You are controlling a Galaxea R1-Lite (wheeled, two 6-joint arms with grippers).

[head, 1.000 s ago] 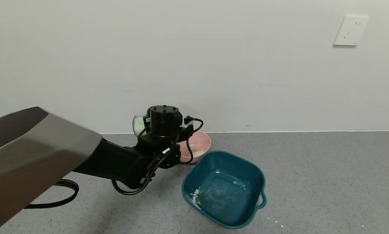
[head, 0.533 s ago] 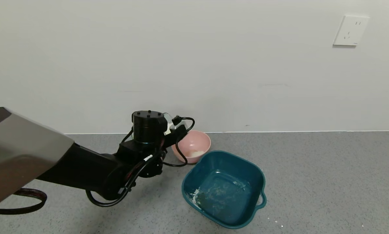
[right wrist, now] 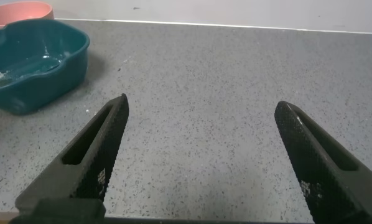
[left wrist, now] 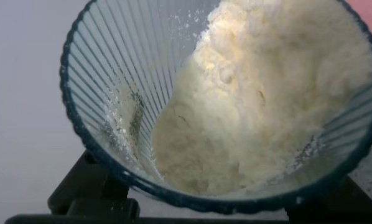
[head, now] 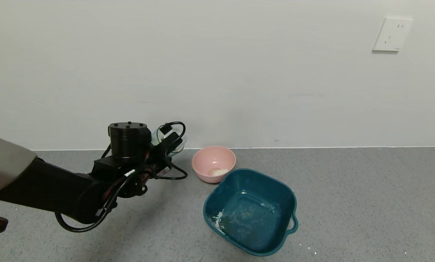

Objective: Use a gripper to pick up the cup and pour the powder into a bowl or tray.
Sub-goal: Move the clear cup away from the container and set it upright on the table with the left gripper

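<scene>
My left gripper [head: 166, 142] is shut on the ribbed translucent cup [head: 179, 145] and holds it above the table top, left of the pink bowl [head: 204, 160] and apart from it. In the left wrist view the cup [left wrist: 124, 62] fills the picture, and white powder [left wrist: 267, 93] is heaped against one side of its wall. The black fingers [left wrist: 86, 193] show at the cup's rim. A small heap of powder [head: 219, 171] lies in the pink bowl. My right gripper [right wrist: 201, 149] stands open over bare table top, with nothing between its fingers.
A large dark teal tub [head: 286, 193] with powder smears stands just in front and to the right of the pink bowl; the right wrist view shows it too [right wrist: 30, 68]. A white wall runs close behind. Grey speckled table top spreads to the right.
My left arm has swung to the left with the cup, from beside the pink bowl to well clear of it. The bowl now shows whole.
</scene>
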